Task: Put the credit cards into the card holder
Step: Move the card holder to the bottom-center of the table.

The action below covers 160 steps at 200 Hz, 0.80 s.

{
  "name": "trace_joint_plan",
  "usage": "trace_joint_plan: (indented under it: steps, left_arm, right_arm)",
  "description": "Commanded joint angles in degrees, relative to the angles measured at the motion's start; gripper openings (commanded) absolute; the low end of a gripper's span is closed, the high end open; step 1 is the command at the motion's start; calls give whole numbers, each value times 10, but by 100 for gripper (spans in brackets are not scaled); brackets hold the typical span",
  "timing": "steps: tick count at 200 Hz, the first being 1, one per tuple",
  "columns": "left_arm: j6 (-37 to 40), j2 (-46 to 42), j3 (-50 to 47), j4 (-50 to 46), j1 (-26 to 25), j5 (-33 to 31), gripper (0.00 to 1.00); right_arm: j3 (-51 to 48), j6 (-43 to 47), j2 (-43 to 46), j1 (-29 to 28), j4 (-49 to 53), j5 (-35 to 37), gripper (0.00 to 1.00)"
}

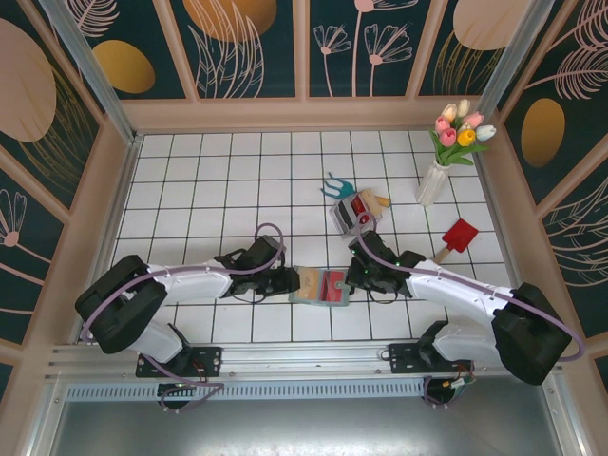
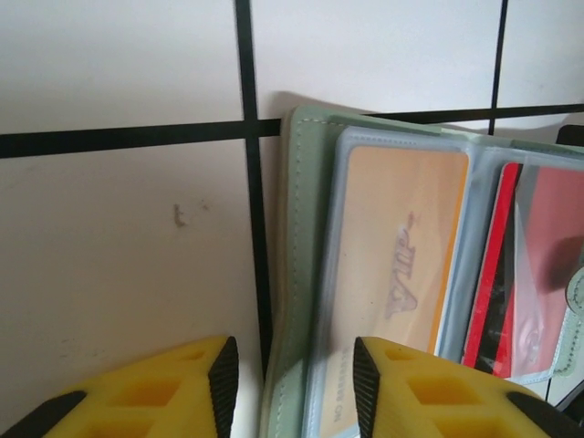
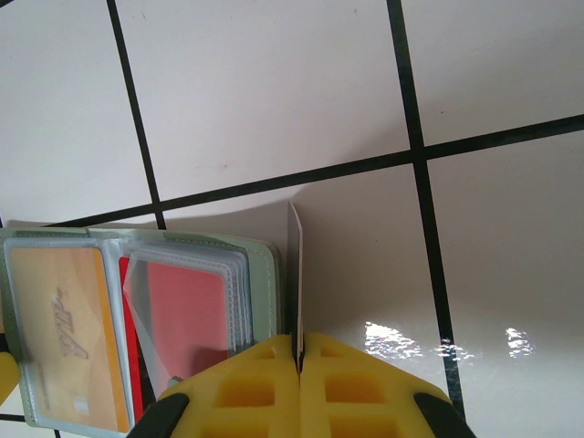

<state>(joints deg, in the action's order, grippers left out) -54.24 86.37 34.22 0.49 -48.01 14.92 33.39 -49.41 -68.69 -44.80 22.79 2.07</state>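
Note:
The sage-green card holder [image 1: 306, 296] lies open on the white tiles between the two arms. An orange card [image 2: 401, 265] sits in its left clear pocket and a red card [image 3: 187, 310] in its right one. My left gripper [image 2: 294, 383] is open, its jaws either side of the holder's left edge [image 2: 297, 274] with a gap at each pad. My right gripper [image 3: 299, 351] is shut on a thin credit card [image 3: 294, 274] seen edge-on. That card stands upright just off the holder's right edge [image 3: 265, 292].
A clear rack of upright cards [image 1: 353, 214] stands behind the holder, with a teal tool [image 1: 335, 185] beyond it. A red trowel [image 1: 458, 237] lies at the right, and a white vase of tulips [image 1: 437, 180] stands at the back right. Wooden walls ring the tiled floor.

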Motion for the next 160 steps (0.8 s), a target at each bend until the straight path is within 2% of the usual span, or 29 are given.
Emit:
trace_joint_plan:
  steps: [1,15,47,90,128,160]
  left_arm:
    - [-1,20,9,36,-7,43,39]
    - [-2,21,10,43,-8,49,35]
    - [-7,23,6,65,-8,64,33]
    - [-27,-7,-13,105,-8,53,30]
    - [-39,-10,-25,126,-8,60,16]
    - [-36,-34,-29,121,-8,45,9]
  right_arm:
    - [-4,9,-11,0,2,7,0]
    - [-6,8,-11,0,0,6,0]
    - [-8,7,-10,0,-1,5,0]
    - [-9,7,-9,0,1,5,0]
    - [-9,8,-7,0,1,4,0]
    - [-3,8,-7,0,10,14,0]
